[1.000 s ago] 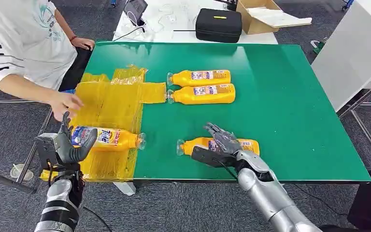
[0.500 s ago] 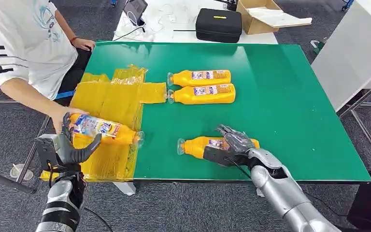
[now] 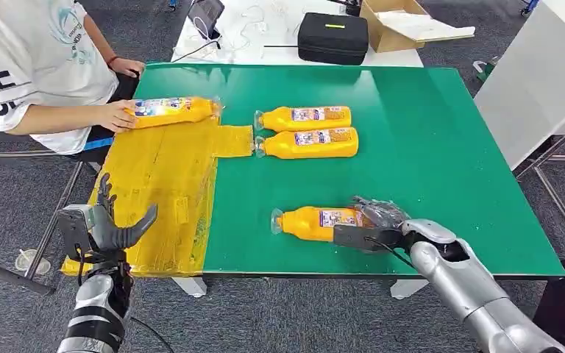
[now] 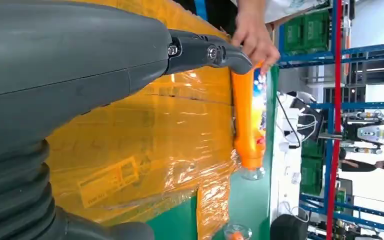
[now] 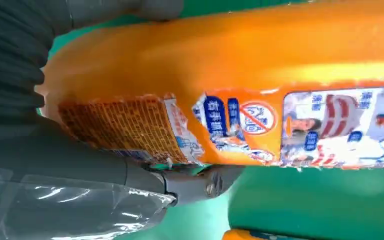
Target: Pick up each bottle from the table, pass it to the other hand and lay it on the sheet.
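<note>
Gripping near bottle [image 5: 240,90] — right hand [image 3: 374,224], wrist close-up.

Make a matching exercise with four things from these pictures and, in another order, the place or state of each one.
Things:
1. left hand
2. right hand
3. bottle on the yellow sheet
4. black case

Places or states:
A. on the white table behind the green one
B. wrapped around a bottle near the front edge of the green table
C. held at one end by a person's hand
D. open, fingers apart, holding nothing

Pairs: 1-D, 2-B, 3-C, 4-A
</note>
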Robot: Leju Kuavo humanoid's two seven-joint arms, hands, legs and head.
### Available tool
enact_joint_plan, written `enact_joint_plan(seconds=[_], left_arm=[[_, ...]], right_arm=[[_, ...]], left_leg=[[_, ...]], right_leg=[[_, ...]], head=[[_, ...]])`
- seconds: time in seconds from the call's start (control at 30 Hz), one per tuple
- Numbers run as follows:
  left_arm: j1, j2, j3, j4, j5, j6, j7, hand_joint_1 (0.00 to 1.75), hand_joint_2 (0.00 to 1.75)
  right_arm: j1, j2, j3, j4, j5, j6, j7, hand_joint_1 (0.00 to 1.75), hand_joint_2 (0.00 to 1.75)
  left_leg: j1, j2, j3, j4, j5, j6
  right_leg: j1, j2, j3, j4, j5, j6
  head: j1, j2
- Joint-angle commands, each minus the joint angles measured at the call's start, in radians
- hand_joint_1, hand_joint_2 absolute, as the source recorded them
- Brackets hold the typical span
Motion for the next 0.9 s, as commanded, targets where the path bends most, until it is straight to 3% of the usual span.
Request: enact_joint_plan(seconds=[0.03,0.2,0.3,0.33,0.37,0.4,0.43,0.5,0.57,0.73,0.9], left_arm=[[-0.054,-0.008,0.003,0.089,0.006,-0.005,0.005,0.0,1.75],[-0.053,-0.013,-0.016,0.111,-0.003,-0.001,0.005,0.0,1.75],[-0.038,-0.023,-0.026,0.088,0.003,-0.008,0.005,0.0,1.75],[-0.026,-0.032,-0.026,0.072,0.018,-0.042,0.005,0.0,1.75],[-0.016,-0.044,-0.028,0.061,0.019,-0.058,0.005,0.0,1.75],[-0.013,-0.047,-0.029,0.058,0.016,-0.057,0.005,0.0,1.75],[-0.006,-0.056,-0.031,0.047,0.03,-0.097,0.005,0.0,1.75],[0.012,-0.074,-0.04,0.004,0.049,-0.136,0.022,0.0,1.75],[0.037,-0.086,-0.074,-0.054,0.115,-0.227,0.081,0.0,1.75],[0.067,-0.088,-0.171,-0.149,0.249,-0.318,0.167,0.0,1.75],[0.081,-0.08,-0.202,-0.177,0.285,-0.331,0.181,0.0,1.75]], right_arm=[[-0.042,-0.009,0.103,0.045,-0.024,0.001,0.005,1.75,1.75],[-0.019,0.049,0.1,0.095,-0.047,-0.098,-0.025,1.75,1.75],[0.061,0.129,0.007,0.056,-0.079,-0.283,-0.063,1.75,1.75],[0.132,0.215,-0.103,-0.011,-0.081,-0.479,-0.113,1.75,1.75],[0.173,0.275,-0.143,-0.064,-0.029,-0.543,-0.111,1.75,1.75],[0.18,0.283,-0.144,-0.082,-0.015,-0.535,-0.1,1.75,1.75],[0.212,0.337,-0.205,-0.136,0.005,-0.639,-0.153,1.75,1.75],[0.239,0.384,-0.252,-0.196,0.018,-0.699,-0.195,1.75,1.75],[0.277,0.454,-0.337,-0.257,0.031,-0.857,-0.299,1.75,1.75],[0.331,0.51,-0.418,-0.32,-0.049,-0.947,-0.434,1.75,1.75],[0.329,0.509,-0.422,-0.279,-0.031,-0.945,-0.443,1.75,1.75]], left_leg=[[0.0,0.002,0.006,0.0,-0.002,0.001],[0.001,0.001,0.004,-0.001,-0.001,0.0],[0.001,0.001,0.003,-0.001,-0.001,0.0],[0.001,0.002,0.007,-0.002,-0.001,0.0],[0.001,0.002,0.005,-0.002,-0.001,0.0],[0.002,0.003,0.007,-0.002,-0.002,0.0],[0.002,0.003,0.008,-0.003,-0.003,-0.001],[0.001,0.004,0.006,-0.001,-0.003,0.0],[0.001,0.003,0.003,0.0,-0.002,0.0],[0.002,0.0,0.0,0.0,-0.002,0.0],[0.002,0.002,0.002,0.0,-0.002,0.0]], right_leg=[[0.001,0.0,0.006,-0.001,-0.001,-0.002],[0.001,0.0,0.004,-0.001,-0.001,-0.002],[0.001,0.0,0.003,-0.002,0.0,-0.001],[0.002,0.0,0.007,-0.003,-0.001,-0.003],[0.002,0.0,0.005,-0.002,-0.001,-0.002],[0.002,0.001,0.006,-0.003,-0.001,-0.003],[0.002,0.002,0.007,-0.003,-0.002,-0.003],[0.002,0.002,0.005,-0.001,-0.002,-0.003],[0.002,0.001,0.002,0.0,-0.002,-0.002],[0.002,-0.002,0.0,0.0,-0.003,-0.002],[0.001,0.0,0.001,0.0,-0.002,-0.002]], head=[[0.0,0.0],[0.0,0.0],[0.0,0.0],[0.0,0.0],[0.0,0.0],[0.0,0.0],[0.0,0.0],[0.0,0.0],[0.0,0.0],[0.0,0.0],[0.0,0.0]])
